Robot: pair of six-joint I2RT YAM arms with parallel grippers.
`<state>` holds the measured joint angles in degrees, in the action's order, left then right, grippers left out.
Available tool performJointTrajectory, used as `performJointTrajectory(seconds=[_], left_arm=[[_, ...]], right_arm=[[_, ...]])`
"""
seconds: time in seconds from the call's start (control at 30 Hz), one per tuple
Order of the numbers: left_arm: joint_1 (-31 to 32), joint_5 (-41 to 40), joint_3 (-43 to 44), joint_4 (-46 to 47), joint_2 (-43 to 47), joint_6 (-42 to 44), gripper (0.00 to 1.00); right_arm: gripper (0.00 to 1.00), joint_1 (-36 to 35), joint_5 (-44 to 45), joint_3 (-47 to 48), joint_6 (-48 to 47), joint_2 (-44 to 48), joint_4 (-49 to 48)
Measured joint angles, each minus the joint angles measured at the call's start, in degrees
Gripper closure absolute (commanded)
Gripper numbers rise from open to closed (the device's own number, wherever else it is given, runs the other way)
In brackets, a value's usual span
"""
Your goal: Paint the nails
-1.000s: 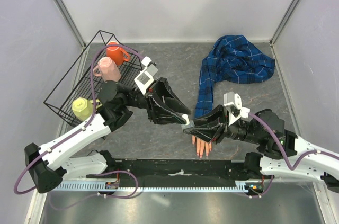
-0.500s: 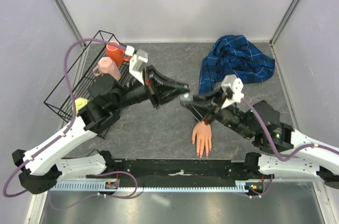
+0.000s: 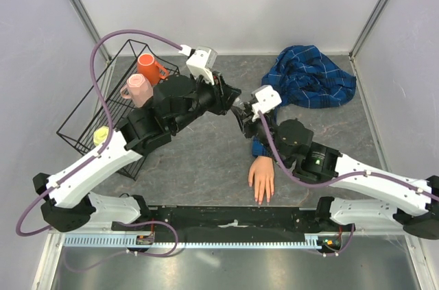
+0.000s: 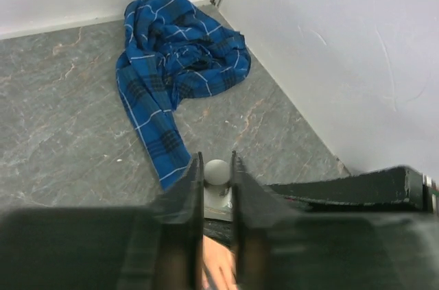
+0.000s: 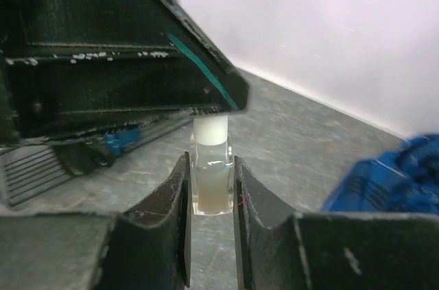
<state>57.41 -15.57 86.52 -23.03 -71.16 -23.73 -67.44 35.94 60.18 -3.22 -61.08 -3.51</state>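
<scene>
A grey stone-patterned table carries everything. At its left side stands a black wire basket holding an orange mug, a pink mug and a yellow-green mug. At the far right lies a crumpled blue plaid shirt, and one sleeve runs toward the near edge, passing under the right arm.

From that sleeve comes the pale peach mannequin hand. It lies flat, with its fingers pointing at the near edge. The nails are at those fingertips, just short of the black rail in front of the arm bases. They are too small in the top view to tell whether any are painted.

Both arms reach in and meet above the middle of the table, farther back than the hand. This leaves the nails well apart from either claw, on the near side.

The right gripper is clenched on the body of a small clear bottle, which it holds upright. The left gripper comes in from the left, nearly level, its fingers pinched on the bottle's white cap.
</scene>
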Motion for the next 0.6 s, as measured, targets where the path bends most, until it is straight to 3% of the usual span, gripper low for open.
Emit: performJointTrajectory(seconds=[0.07, 0.17, 0.2, 0.23, 0.37, 0.5, 0.6], left_arm=[[-0.02, 2.58, 0.0, -0.48, 0.59, 0.26, 0.52], [0.46, 8.46, -2.12, 0.2, 3.21, 0.48, 0.13], [0.46, 10.49, -3.21, 1.03, 4.55, 0.68, 0.03], [0.48, 13.03, -4.94, 2.14, 6.32, 0.5, 0.02], [0.24, 20.13, -9.57, 4.96, 12.94, 0.46, 0.07], [-1.66, 28.63, -13.44, 9.84, 17.86, 0.48, 0.36], [-4.52, 36.81, -15.56, 14.27, 18.71, -0.13, 0.33]], right_arm=[[1.0, 0.92, -4.48, -1.81, -0.02, 2.23, -0.46], [1.0, 1.81, -11.63, -4.76, 0.42, 6.38, -0.22], [1.0, 1.95, -13.44, -5.27, 0.63, 7.37, 0.04], [1.0, 1.95, -15.69, -5.68, 0.96, 8.44, 0.59], [1.0, 2.05, -22.45, -7.76, 2.82, 12.76, 2.25], [1.0, 2.43, -30.08, -9.92, 5.35, 17.9, 3.74], [1.0, 2.62, -36.59, -10.08, 7.19, 20.61, 4.42]])
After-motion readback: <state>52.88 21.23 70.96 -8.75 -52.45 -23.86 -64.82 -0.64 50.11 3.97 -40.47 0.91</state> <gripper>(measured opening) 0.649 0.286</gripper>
